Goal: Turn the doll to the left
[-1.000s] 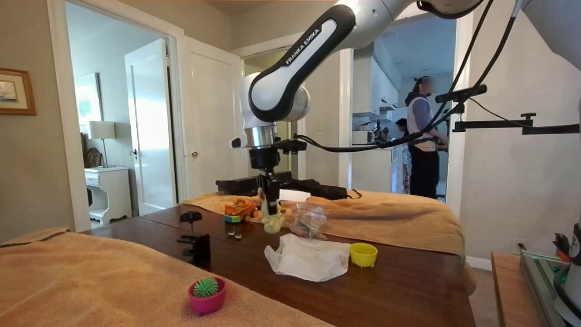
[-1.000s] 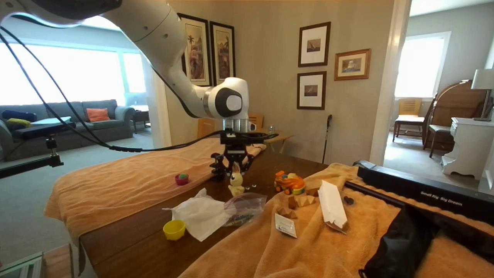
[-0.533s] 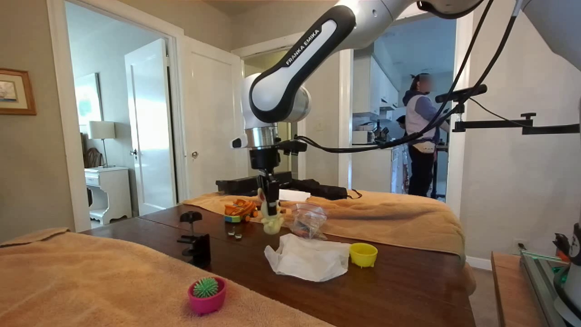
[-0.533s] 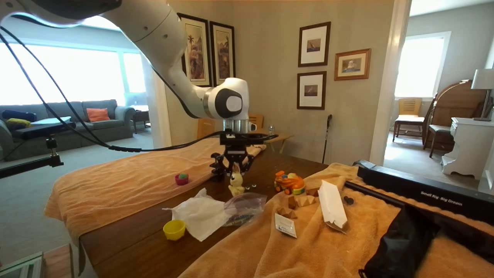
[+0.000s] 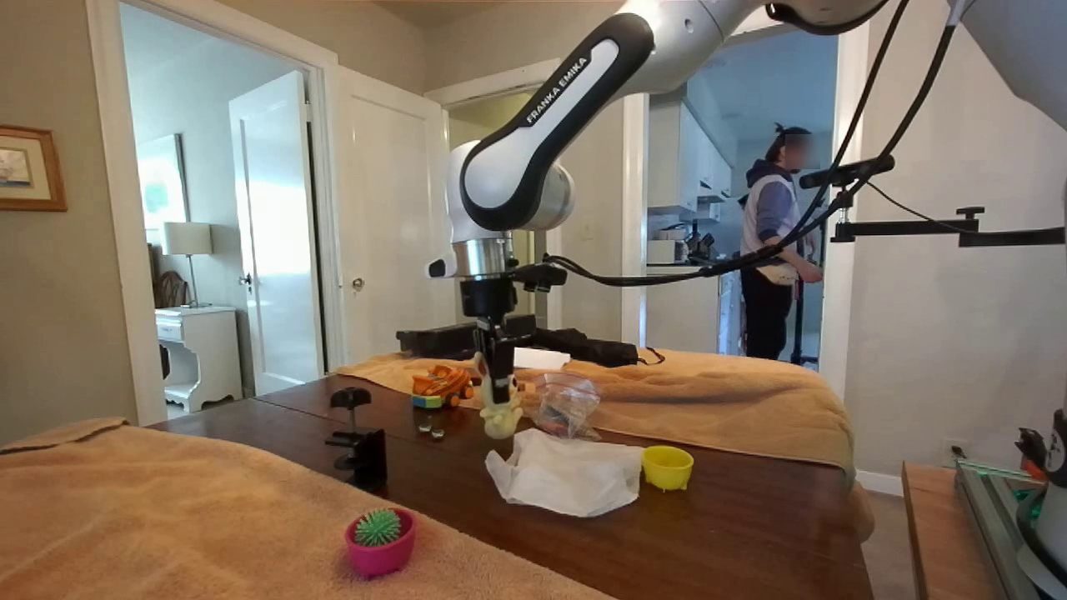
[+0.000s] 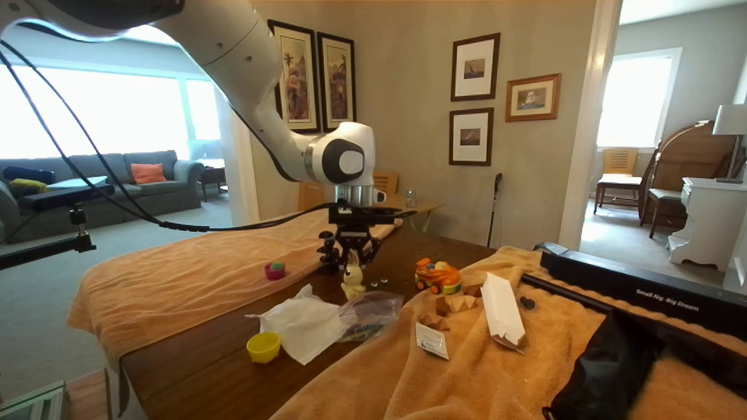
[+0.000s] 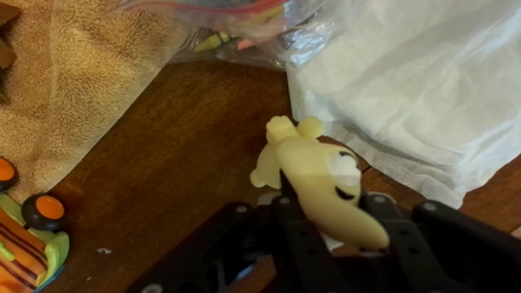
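The doll is a pale yellow rabbit figure with long ears, upright in both exterior views (image 5: 500, 421) (image 6: 352, 284). In the wrist view the doll (image 7: 305, 162) is seen from above, its eye toward the right and an ear reaching back between the fingers. My gripper (image 7: 325, 197) is shut on the doll around its head, one finger on each side. It points straight down in both exterior views (image 5: 502, 390) (image 6: 354, 262). I cannot tell whether the doll's base touches the table (image 5: 450, 475).
White paper (image 5: 571, 475) and a plastic bag (image 6: 370, 315) lie close beside the doll. An orange toy vehicle (image 6: 437, 277), a yellow cup (image 5: 667, 467), a black clamp (image 5: 363, 446) and a pink pot with a green spiky ball (image 5: 379, 542) stand around. Orange towels (image 6: 496, 373) cover both table sides.
My gripper and the doll have shifted together a little, slightly down in both exterior views and slightly left where the toy vehicle is at right. The person in the doorway has moved.
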Controlling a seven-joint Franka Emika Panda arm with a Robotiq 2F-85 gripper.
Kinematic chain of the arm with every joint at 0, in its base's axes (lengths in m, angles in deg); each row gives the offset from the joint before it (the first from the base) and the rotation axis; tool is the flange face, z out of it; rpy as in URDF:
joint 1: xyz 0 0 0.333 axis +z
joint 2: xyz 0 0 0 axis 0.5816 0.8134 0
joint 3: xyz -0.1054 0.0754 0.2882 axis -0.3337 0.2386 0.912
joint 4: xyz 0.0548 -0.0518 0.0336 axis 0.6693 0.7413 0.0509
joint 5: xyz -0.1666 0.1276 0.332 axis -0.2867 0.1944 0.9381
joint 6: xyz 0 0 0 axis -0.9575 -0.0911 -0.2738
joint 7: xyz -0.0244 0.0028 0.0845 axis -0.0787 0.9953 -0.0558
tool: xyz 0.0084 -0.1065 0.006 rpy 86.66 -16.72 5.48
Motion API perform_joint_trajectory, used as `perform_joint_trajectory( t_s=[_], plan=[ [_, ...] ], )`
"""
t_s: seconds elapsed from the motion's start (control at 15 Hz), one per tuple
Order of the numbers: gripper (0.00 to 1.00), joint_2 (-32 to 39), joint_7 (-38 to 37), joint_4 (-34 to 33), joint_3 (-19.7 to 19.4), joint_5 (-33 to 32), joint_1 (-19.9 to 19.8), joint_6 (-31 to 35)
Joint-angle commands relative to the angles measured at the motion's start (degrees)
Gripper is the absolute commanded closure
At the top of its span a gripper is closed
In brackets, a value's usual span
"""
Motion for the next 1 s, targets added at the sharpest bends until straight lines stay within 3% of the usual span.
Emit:
perform_joint_trajectory(
  t_s=[0.0, 0.47, 0.53, 0.67, 0.93],
  plan=[
    [0.93, -1.25, 0.08, 2.32, 0.57, 1.89, -0.69, 2.35],
    [0.93, -1.43, -0.45, 3.14, 0.37, 1.65, -0.71, 3.81],
    [0.46, -1.46, -0.64, 3.19, 0.29, 1.56, -0.69, 4.06],
    [0.38, -1.49, -0.91, 3.35, 0.26, 1.53, -0.72, 4.52],
    [0.1, -1.57, -1.21, 3.68, 0.26, 1.48, -0.79, 5.32]
  ],
)
